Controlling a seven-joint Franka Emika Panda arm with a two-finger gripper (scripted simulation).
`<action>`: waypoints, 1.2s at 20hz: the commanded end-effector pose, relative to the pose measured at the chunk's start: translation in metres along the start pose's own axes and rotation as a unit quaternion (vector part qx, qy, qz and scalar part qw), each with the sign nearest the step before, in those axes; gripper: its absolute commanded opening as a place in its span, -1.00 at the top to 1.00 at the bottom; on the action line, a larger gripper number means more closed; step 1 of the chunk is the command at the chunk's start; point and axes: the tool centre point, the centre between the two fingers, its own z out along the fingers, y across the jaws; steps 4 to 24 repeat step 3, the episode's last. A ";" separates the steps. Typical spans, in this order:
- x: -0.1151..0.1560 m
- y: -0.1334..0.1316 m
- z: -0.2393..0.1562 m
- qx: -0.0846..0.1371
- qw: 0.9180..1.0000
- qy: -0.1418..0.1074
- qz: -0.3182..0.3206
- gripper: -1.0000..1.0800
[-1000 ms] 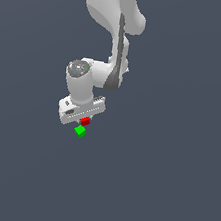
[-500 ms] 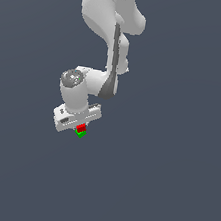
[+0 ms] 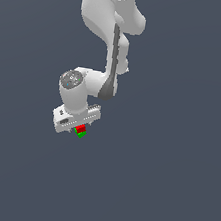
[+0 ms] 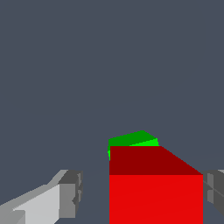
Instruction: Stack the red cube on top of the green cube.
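Red cube over green cube, gripper low above both

In the exterior view the white arm (image 3: 103, 25) reaches down and its gripper (image 3: 81, 128) sits right over the red cube (image 3: 80, 128), which lies directly on top of the green cube (image 3: 81, 134), only a sliver of green showing beneath it; in the wrist view the red cube (image 4: 155, 192) fills the space between the two grey fingers (image 4: 70, 194), with a clear gap between the cube and that finger while the opposite finger sits just beside the cube's other face, so the jaws stand a little wider than the cube and whether they grip it cannot be told; the green cube (image 4: 133, 139) peeks out just beyond the red one
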 end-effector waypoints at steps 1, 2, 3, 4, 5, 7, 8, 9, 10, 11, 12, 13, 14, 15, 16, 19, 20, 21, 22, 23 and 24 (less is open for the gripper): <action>0.000 0.000 0.000 0.000 1.000 0.000 0.000 -0.92; 0.000 0.000 0.000 0.000 1.000 0.000 0.000 -0.92; 0.000 0.000 0.000 0.000 1.000 0.000 0.000 -0.92; 0.000 0.000 0.000 0.000 1.000 0.000 0.000 -0.92; 0.000 0.000 0.000 0.000 1.000 0.000 0.000 -0.92; 0.000 0.000 0.000 0.000 1.000 0.000 0.000 -0.92; 0.000 0.000 0.000 0.000 1.000 0.000 0.000 -0.92; 0.000 0.000 0.000 0.000 1.000 0.000 0.000 -0.92; 0.000 0.000 0.000 0.000 1.000 0.000 0.000 -0.92; 0.000 0.000 0.000 0.000 1.000 0.000 0.000 -0.92; 0.000 0.000 0.000 0.000 1.000 0.000 0.000 -0.92; 0.000 0.000 0.000 0.000 1.000 0.000 0.000 -0.92; 0.000 0.000 0.000 0.000 1.000 0.000 0.000 -0.92; 0.000 0.000 0.000 0.000 1.000 0.000 0.000 -0.92; 0.000 0.000 0.000 0.000 1.000 0.000 0.000 -0.92; 0.000 0.000 0.000 0.000 1.000 0.000 0.000 -0.92; 0.000 0.000 0.000 0.000 1.000 0.000 0.000 -0.92; 0.000 0.000 0.000 0.000 1.000 0.000 0.000 -0.92; 0.000 0.000 0.000 0.000 1.000 0.000 0.000 -0.92; 0.000 0.000 0.000 0.000 1.000 0.000 0.000 -0.92; 0.000 0.000 0.000 0.000 1.000 0.000 0.000 -0.92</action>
